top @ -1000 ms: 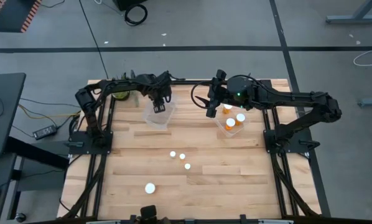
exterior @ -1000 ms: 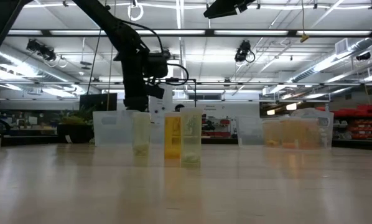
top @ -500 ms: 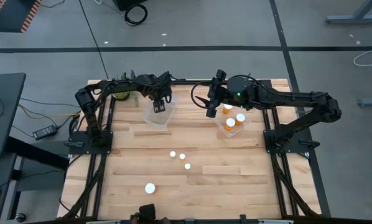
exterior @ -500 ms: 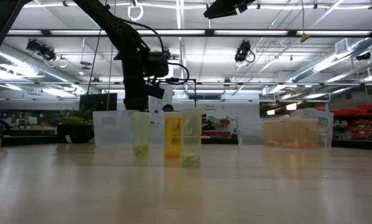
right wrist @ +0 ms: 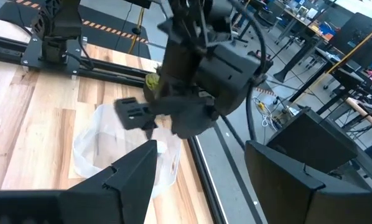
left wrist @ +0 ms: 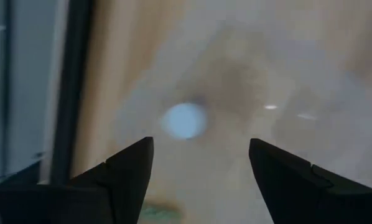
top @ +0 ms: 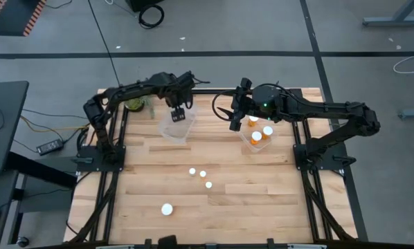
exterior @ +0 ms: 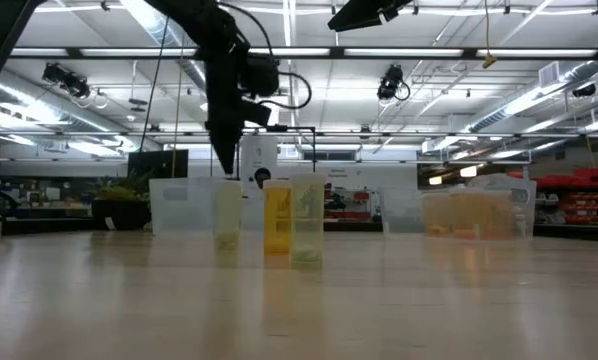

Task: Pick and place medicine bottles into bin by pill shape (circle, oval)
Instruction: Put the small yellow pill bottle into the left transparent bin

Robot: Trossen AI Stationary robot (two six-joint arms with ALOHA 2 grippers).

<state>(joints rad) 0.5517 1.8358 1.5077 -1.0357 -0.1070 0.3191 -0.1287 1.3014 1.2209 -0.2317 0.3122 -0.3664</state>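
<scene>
My left gripper [top: 179, 114] hangs open and empty above the clear left bin [top: 174, 130]. In the left wrist view [left wrist: 201, 146] a blurred round white cap [left wrist: 185, 120] shows below it, apart from the fingers. My right gripper [top: 233, 124] waits open and empty beside the clear right bin [top: 248, 145], which holds three orange bottles with white caps [top: 268, 131]. Several loose bottles stand upright on the table: three close together [top: 203, 174] and one bigger cap [top: 167, 209] nearer the front edge. The low view shows three of them [exterior: 277, 218].
A small green potted plant [top: 134, 105] stands at the far left, behind the left bin. The right wrist view [right wrist: 201, 149] shows the left arm over the left bin [right wrist: 93, 155]. Bare wood lies between the bins and the loose bottles.
My left gripper has risen above the left bin and drawn a little toward the table's far edge. My right arm has kept still.
</scene>
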